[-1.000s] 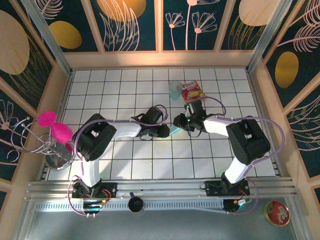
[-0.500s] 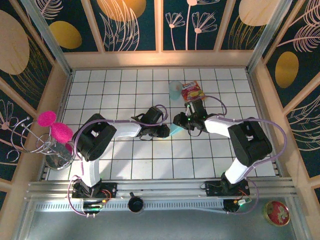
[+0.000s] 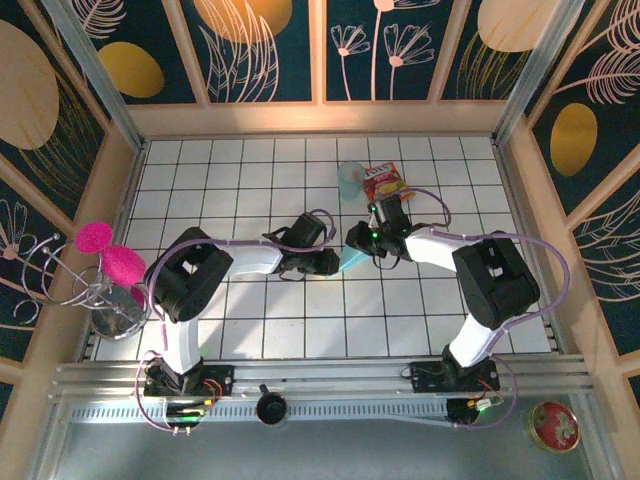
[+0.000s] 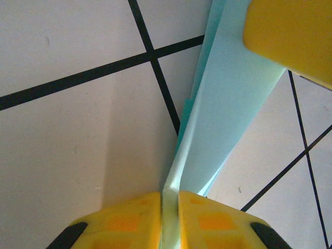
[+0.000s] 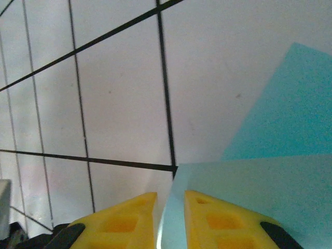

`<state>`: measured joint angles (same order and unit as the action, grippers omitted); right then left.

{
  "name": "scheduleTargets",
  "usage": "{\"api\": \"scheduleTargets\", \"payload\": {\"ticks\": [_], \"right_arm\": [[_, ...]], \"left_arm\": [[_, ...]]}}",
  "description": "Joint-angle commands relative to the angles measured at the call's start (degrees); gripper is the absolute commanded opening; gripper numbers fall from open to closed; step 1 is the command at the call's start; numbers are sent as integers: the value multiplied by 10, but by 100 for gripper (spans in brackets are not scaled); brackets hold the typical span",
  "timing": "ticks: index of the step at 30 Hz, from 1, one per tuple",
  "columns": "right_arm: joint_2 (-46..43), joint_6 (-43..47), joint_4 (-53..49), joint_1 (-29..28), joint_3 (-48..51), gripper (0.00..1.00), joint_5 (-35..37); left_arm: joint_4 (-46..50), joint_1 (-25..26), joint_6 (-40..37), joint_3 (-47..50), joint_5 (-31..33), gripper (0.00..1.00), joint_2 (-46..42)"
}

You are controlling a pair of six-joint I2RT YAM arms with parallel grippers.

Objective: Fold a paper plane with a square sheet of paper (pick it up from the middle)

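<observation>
**Left gripper** (image 4: 170, 205): clenched on the paper (image 4: 228, 114). Its two yellow fingers (image 4: 129, 220) are pressed together with a thin pale edge of the paper caught between them, and no gap shows on either side of that edge. From the grip the paper runs forward and to the right of the fingers as a long narrow band. It stands up off the tiled table (image 4: 78, 155) rather than lying flat (more than one layer is visible along its lower edge). At the far end of the band a further yellow finger (image 4: 290, 36) lies against the paper.

**Right gripper** (image 5: 170, 207): the fingers are drawn close, with a narrow slot between them. The pale left edge of the paper runs down into that slot. Whether the fingers pinch it or merely straddle it cannot be told. Ahead and to the right of these fingers, a darker teal part of the paper shows against the tiles.

**Top view:** both grippers meet nose to nose over the middle of the table. The paper shows as a small teal wedge just beside both tips, on the near side of the right gripper. Beyond the right gripper, toward the far wall, stand a pale blue cup (image 3: 349, 180) and a red-and-yellow packet (image 3: 386, 185). The two are close together and both well apart from the paper.
</observation>
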<state>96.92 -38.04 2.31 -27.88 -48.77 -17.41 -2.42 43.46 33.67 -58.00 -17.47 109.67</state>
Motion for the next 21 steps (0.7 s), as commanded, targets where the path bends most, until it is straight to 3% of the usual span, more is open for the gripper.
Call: {"api": "scheduleTargets", "payload": {"ticks": [1,21], "right_arm": [[9,-6,-32,-4,-14,21,41],[24,-17,-44,3,-3,21,55]], "left_arm": [[19,3,-1,8,18,17,35],[10,3,1,20,14,19,34]]}}
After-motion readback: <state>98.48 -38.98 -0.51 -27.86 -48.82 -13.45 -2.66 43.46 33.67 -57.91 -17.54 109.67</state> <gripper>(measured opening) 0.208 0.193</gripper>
